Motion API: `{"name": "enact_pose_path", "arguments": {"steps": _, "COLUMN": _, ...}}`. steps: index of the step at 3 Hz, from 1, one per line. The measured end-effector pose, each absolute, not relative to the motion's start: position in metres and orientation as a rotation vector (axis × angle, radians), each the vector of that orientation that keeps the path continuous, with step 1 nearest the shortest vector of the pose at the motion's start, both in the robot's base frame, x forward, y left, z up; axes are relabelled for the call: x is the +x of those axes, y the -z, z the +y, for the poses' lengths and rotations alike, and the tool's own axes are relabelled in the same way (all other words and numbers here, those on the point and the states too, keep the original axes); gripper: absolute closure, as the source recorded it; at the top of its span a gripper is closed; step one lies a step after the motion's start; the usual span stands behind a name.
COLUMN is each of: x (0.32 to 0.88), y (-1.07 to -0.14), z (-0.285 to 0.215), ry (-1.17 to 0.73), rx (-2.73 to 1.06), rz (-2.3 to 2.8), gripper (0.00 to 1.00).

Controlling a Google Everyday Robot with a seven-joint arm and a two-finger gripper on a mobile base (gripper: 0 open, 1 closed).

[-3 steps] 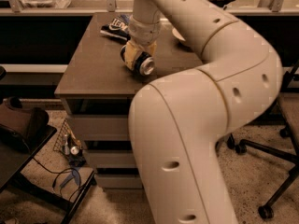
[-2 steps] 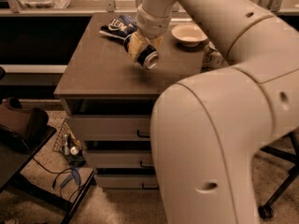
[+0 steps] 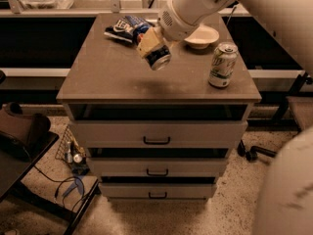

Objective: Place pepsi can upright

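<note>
The pepsi can (image 3: 159, 58) is a dark-blue can with a silver end facing the camera. It is tilted and held in the air above the middle of the brown cabinet top (image 3: 112, 77). My gripper (image 3: 152, 47) is shut on the can, its cream fingers (image 3: 146, 42) clasping the can's upper side. A faint shadow lies on the top below it. The white arm reaches in from the upper right.
A blue chip bag (image 3: 127, 28) lies at the back left of the top. A white bowl (image 3: 201, 36) sits at the back right. A green-and-white soda can (image 3: 222, 65) stands upright near the right edge. Drawers (image 3: 156, 133) are below; an office chair base (image 3: 254, 153) stands to the right.
The arm has drawn back to the upper right, uncovering the cabinet front. The gripper has lifted the can higher off the top, still tilted.
</note>
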State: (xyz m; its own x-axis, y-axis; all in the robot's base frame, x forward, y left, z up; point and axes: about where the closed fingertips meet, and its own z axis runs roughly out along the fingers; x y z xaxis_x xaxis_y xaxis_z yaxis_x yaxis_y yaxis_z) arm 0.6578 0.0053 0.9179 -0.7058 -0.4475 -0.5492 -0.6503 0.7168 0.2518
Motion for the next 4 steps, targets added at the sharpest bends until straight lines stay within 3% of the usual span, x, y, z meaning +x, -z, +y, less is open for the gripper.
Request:
{"name": "enact_pose_path", "arguments": {"steps": 2, "x": 0.644, "y": -0.948, "z": 0.026, "ry": -0.604, "rx": -0.666, "rz": 2.240, "gripper": 1.00}}
{"name": "enact_pose_path", "arguments": {"steps": 4, "x": 0.667, "y": -0.950, "z": 0.042, "ry": -0.687, "rx": -0.585, "rz": 2.006, "gripper": 1.00}}
